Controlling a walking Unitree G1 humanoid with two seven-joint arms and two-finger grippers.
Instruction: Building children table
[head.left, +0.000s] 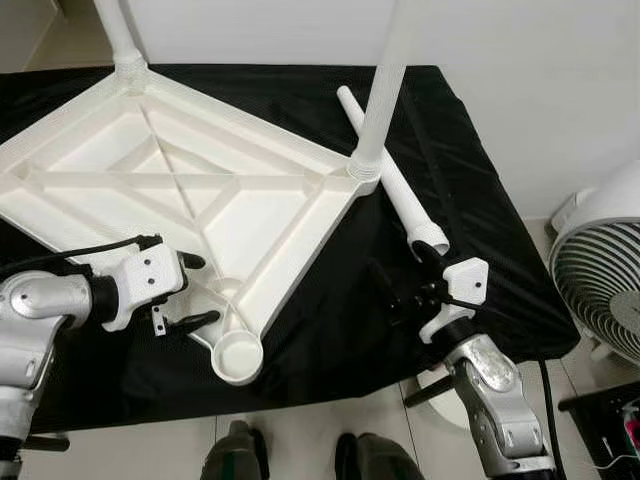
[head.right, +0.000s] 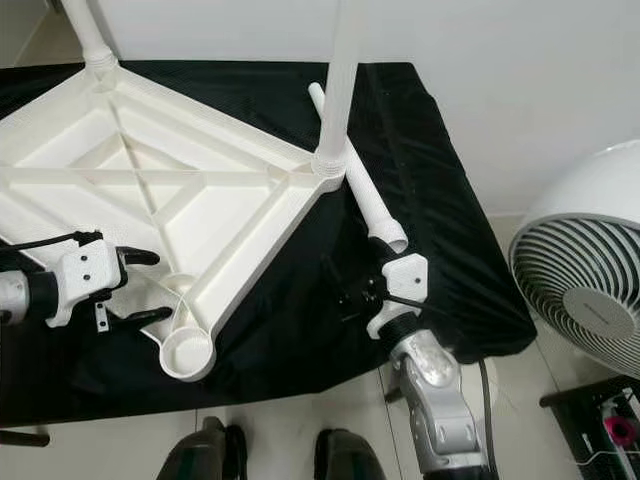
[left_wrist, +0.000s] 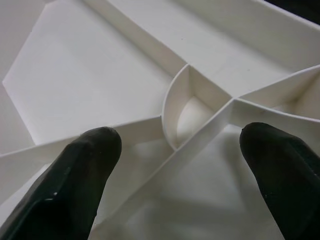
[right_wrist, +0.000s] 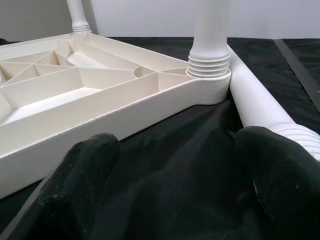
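- On the black-draped tabletop (head.left: 470, 190), the white children's table top (head.left: 180, 190) lies underside up; two legs (head.left: 385, 90) stand screwed in.
- Left: loose leg (head.left: 395, 180) beside it, near corner socket (head.left: 237, 357) empty.
- Left pincer (head.left: 185, 290) released, over the ribs.
- Right pincer (head.right: 355, 285) released, aimed at the loose leg.

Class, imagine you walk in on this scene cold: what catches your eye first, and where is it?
A big white tabletop lies upside down on the black cloth, with two legs already standing in its far corners. A loose leg lies beside it, just ahead of the open right gripper. The open left gripper hovers over the near edge, by an empty corner socket.
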